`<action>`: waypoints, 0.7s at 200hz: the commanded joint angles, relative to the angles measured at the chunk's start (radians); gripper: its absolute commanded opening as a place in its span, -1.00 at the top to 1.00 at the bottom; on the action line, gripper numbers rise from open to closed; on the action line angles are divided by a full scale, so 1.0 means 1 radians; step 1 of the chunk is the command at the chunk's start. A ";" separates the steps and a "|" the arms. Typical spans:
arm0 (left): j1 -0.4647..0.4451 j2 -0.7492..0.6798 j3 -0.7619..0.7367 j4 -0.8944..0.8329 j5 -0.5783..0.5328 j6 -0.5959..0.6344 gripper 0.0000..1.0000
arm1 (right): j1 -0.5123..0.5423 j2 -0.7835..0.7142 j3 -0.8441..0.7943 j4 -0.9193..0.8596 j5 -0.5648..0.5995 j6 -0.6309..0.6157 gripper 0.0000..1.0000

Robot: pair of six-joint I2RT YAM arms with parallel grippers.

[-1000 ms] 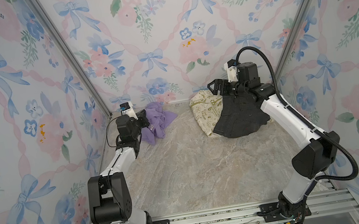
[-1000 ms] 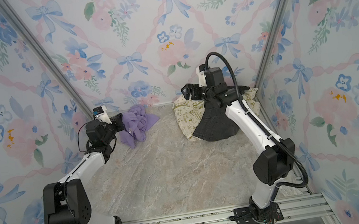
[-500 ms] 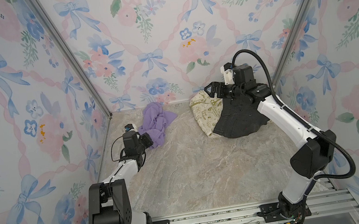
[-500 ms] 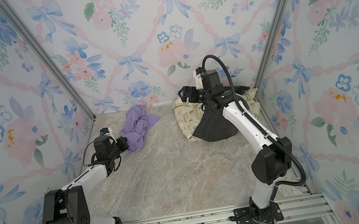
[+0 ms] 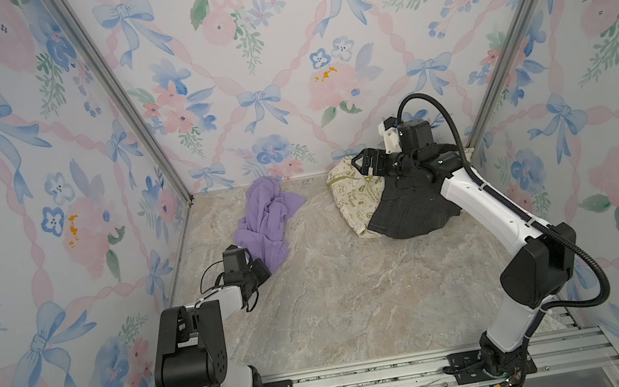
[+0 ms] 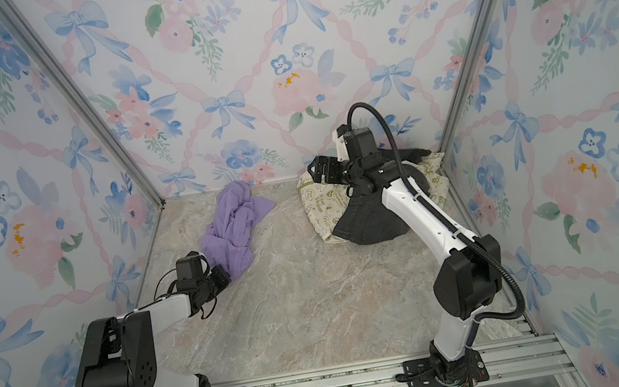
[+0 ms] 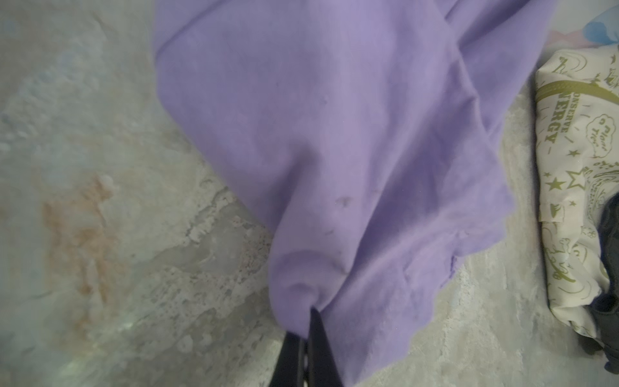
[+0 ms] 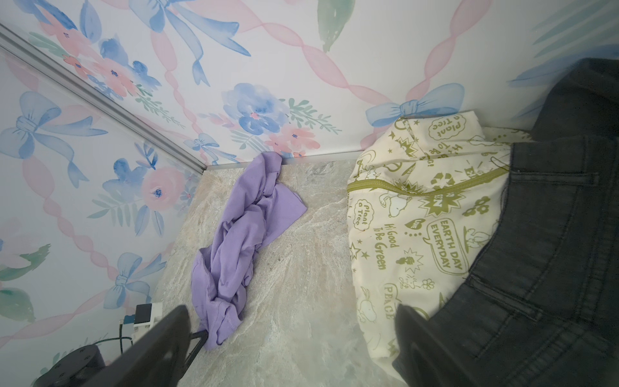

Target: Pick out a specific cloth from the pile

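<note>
The lavender cloth (image 5: 267,221) lies stretched out on the marble table at the back left, apart from the pile, in both top views (image 6: 234,226). My left gripper (image 5: 264,271) is shut on its near end; the left wrist view shows the black jaws (image 7: 310,321) pinching a fold of the cloth (image 7: 335,134). The pile at the back right is a cream cloth with green print (image 5: 355,200) under a dark grey denim garment (image 5: 408,214). My right gripper (image 5: 364,162) hovers open above the cream cloth, holding nothing (image 8: 289,313).
Floral-papered walls close the table (image 5: 359,304) in on three sides, with metal corner posts (image 5: 124,97) at the back. A metal rail (image 5: 350,381) carrying both arm bases runs along the front edge. The right arm's black cable (image 5: 442,114) loops above the pile.
My left gripper has drawn back toward the front along the left wall, dragging the cloth's near end with it, so the cloth is now laid out long. The right gripper shifted slightly left.
</note>
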 commanded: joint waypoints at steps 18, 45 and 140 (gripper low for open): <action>-0.022 0.029 -0.006 -0.034 0.035 -0.025 0.73 | 0.012 -0.022 -0.028 0.005 -0.012 0.008 -0.94; -0.029 -0.023 0.018 -0.036 0.013 -0.048 0.36 | 0.010 -0.027 -0.029 -0.003 -0.014 -0.003 -0.94; -0.132 -0.438 0.169 -0.051 -0.437 -0.049 -0.55 | -0.008 -0.120 -0.105 0.027 0.007 -0.049 -0.94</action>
